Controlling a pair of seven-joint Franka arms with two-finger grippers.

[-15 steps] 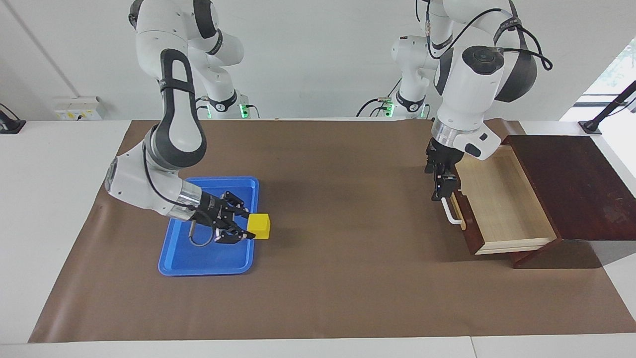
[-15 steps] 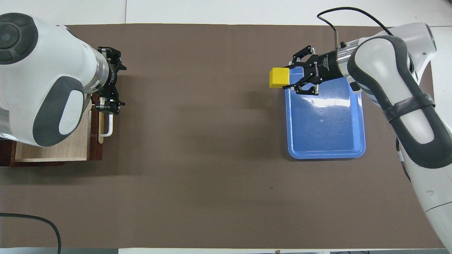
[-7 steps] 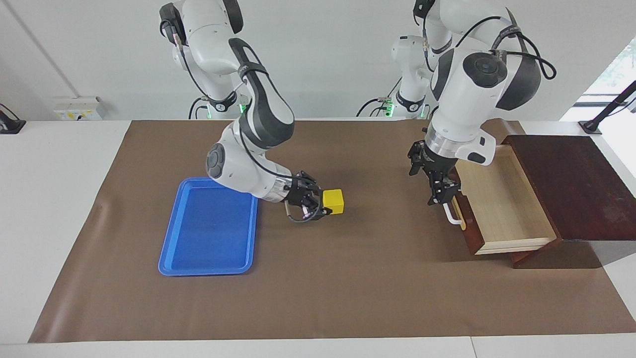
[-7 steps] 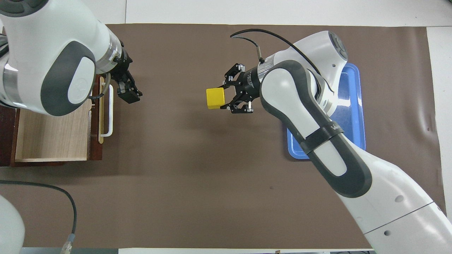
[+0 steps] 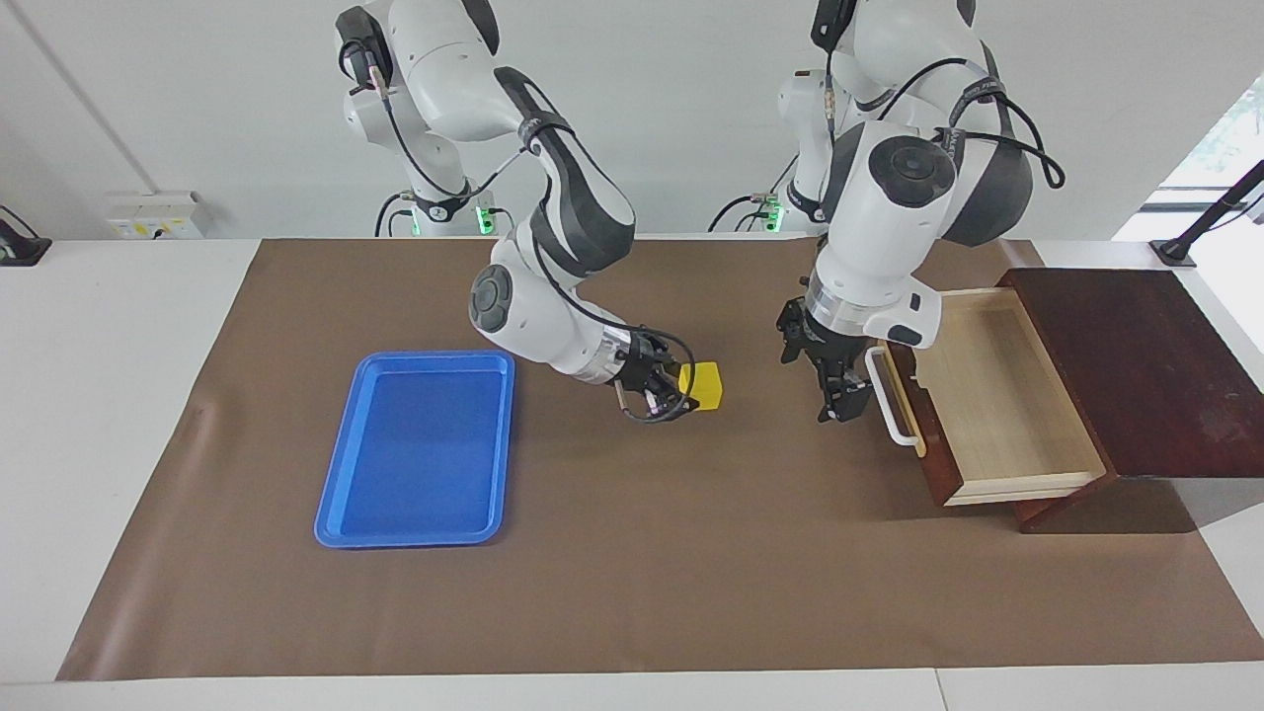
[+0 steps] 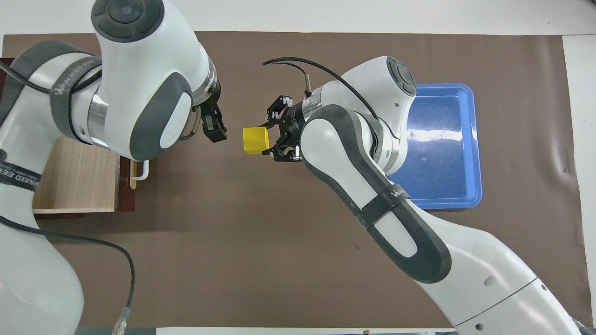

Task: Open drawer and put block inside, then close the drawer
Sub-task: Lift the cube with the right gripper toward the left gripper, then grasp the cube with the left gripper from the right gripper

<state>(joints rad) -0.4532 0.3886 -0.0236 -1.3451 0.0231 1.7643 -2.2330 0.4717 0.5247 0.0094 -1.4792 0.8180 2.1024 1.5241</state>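
My right gripper (image 5: 691, 390) is shut on the yellow block (image 5: 705, 384) and holds it well above the brown mat at mid-table; the block also shows in the overhead view (image 6: 254, 140), with the right gripper (image 6: 266, 139) beside it. The drawer (image 5: 997, 395) stands pulled out of its dark wooden box (image 5: 1145, 365), its pale inside bare. Its white handle (image 5: 894, 407) faces the block. My left gripper (image 5: 832, 387) is open and empty over the mat in front of the handle, between it and the block. In the overhead view the left gripper (image 6: 214, 128) is close to the block but apart from it.
An empty blue tray (image 5: 336, 464) lies on the brown mat (image 5: 642, 573) toward the right arm's end; it also shows in the overhead view (image 6: 476, 139). The left arm hides much of the drawer (image 6: 74, 181) from above.
My right gripper has carried the block off the tray's edge to mid-table, toward the drawer. My left gripper has come away from the drawer handle toward the block.
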